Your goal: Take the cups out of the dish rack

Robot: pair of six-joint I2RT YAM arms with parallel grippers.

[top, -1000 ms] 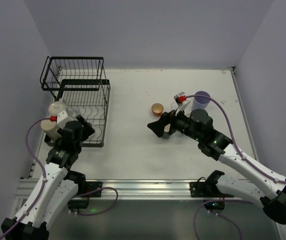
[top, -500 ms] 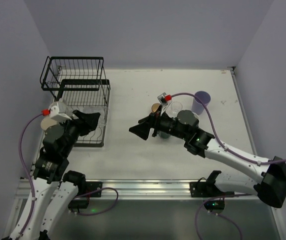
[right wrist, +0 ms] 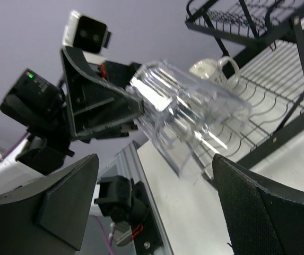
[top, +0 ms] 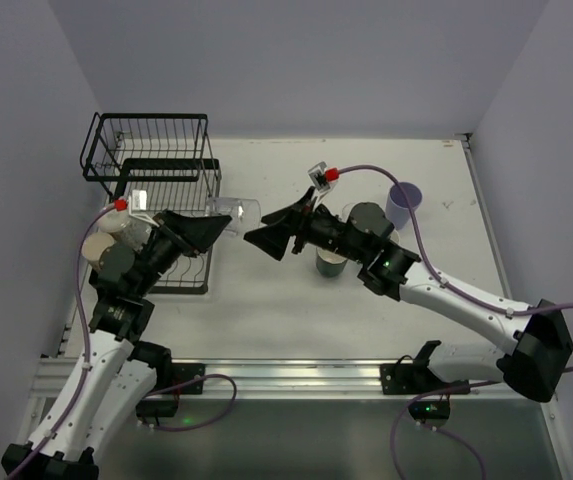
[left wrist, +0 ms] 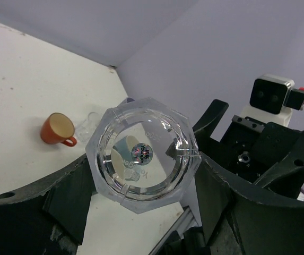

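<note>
The left gripper [top: 218, 223] clamped one clear glass [top: 238, 210] by its base. The glass lay on its side in the air, just off the right edge of the single rack [top: 156, 150]. The right gripper [top: 269, 228] gaped wide and empty, facing the glass's mouth, near it but apart. One cream mug [right wrist: 210, 69] sat in the rack. The table held one lavender tumbler [top: 403, 200], one orange cup [left wrist: 56, 128] and a second clear glass [left wrist: 88, 125].
</note>
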